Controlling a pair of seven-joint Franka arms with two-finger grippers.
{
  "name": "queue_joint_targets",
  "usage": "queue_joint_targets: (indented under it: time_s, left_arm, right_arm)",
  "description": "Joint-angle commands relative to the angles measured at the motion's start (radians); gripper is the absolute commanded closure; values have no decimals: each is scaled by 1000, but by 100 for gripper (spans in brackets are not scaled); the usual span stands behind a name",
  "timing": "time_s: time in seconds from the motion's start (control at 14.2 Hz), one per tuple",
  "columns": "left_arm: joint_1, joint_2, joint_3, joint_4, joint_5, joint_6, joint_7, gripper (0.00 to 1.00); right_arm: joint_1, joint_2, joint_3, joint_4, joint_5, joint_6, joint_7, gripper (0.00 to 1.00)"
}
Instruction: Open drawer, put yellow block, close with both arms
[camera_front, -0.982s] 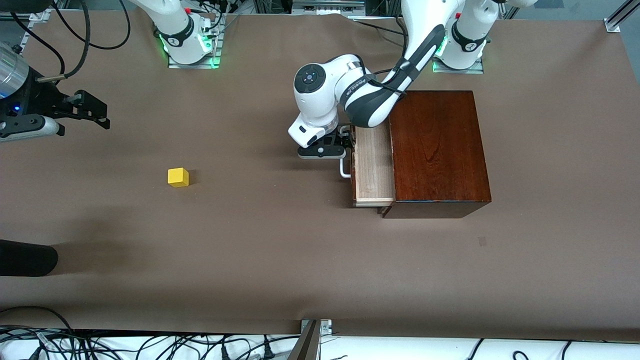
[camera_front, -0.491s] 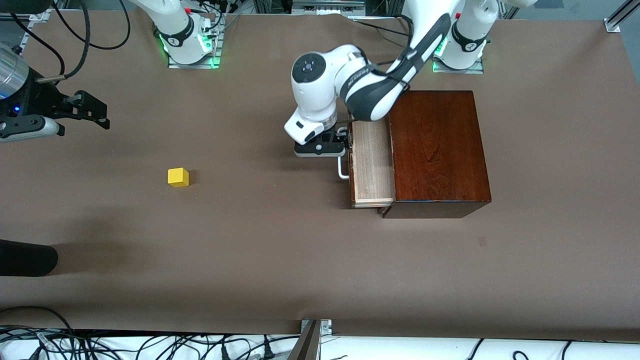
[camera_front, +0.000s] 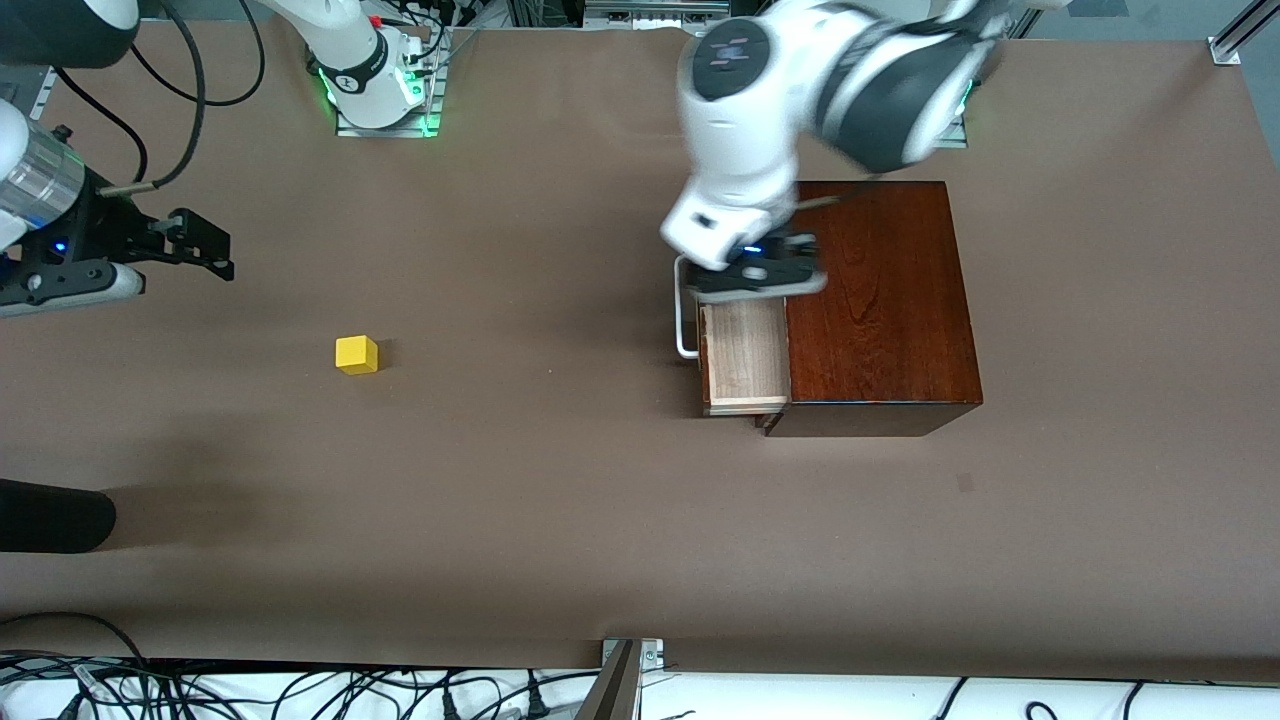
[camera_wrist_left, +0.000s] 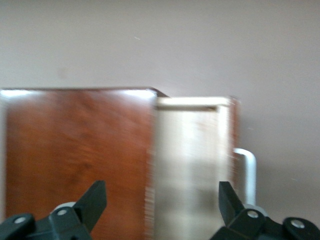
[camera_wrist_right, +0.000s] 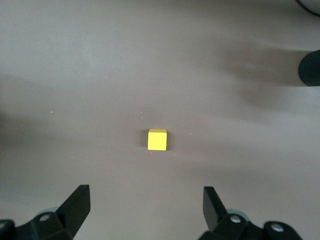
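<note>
The drawer (camera_front: 745, 355) stands pulled out of the mahogany box (camera_front: 880, 300), its pale tray empty and its white handle (camera_front: 684, 320) free. My left gripper (camera_front: 757, 280) is open and empty, raised over the seam between drawer and box. The left wrist view shows the tray (camera_wrist_left: 190, 165), the box top (camera_wrist_left: 75, 150) and the handle (camera_wrist_left: 246, 170) below my left gripper (camera_wrist_left: 161, 200). The yellow block (camera_front: 356, 354) sits on the table toward the right arm's end. My right gripper (camera_front: 222, 255) is open and empty above the table, with the block (camera_wrist_right: 157, 139) ahead of its fingertips (camera_wrist_right: 77, 200).
A black cylindrical object (camera_front: 50, 515) pokes in at the table's edge at the right arm's end, nearer the front camera than the block; it also shows in the right wrist view (camera_wrist_right: 310, 67). Brown table (camera_front: 550, 480) spreads between block and drawer.
My left gripper has left the drawer handle, risen and swung over the drawer and box. The drawer stays open. My right gripper has shifted slightly toward the block.
</note>
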Motion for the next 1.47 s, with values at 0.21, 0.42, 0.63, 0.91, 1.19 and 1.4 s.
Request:
queue_joint_targets:
  time_s: [0.21, 0.42, 0.63, 0.91, 1.19, 1.4]
  left_arm:
    - [258, -138, 20, -30, -143, -120, 457, 0]
    - [266, -216, 164, -93, -286, -105, 612, 0]
    - [237, -334, 293, -249, -301, 17, 677, 0]
    - [254, -434, 358, -419, -303, 170, 680, 0]
    - [272, -405, 358, -371, -311, 61, 681, 0]
    - [292, -382, 359, -337, -354, 42, 689, 0]
  right_arm:
    - [185, 58, 76, 15, 3, -55, -13, 0]
    - [345, 92, 104, 21, 4, -37, -10, 0]
    - [507, 171, 133, 27, 3, 111, -8, 0]
    - [592, 268, 139, 126, 6, 195, -5, 0]
    - [470, 257, 115, 131, 6, 164, -8, 0]
    - [368, 224, 67, 128, 6, 115, -10, 0]
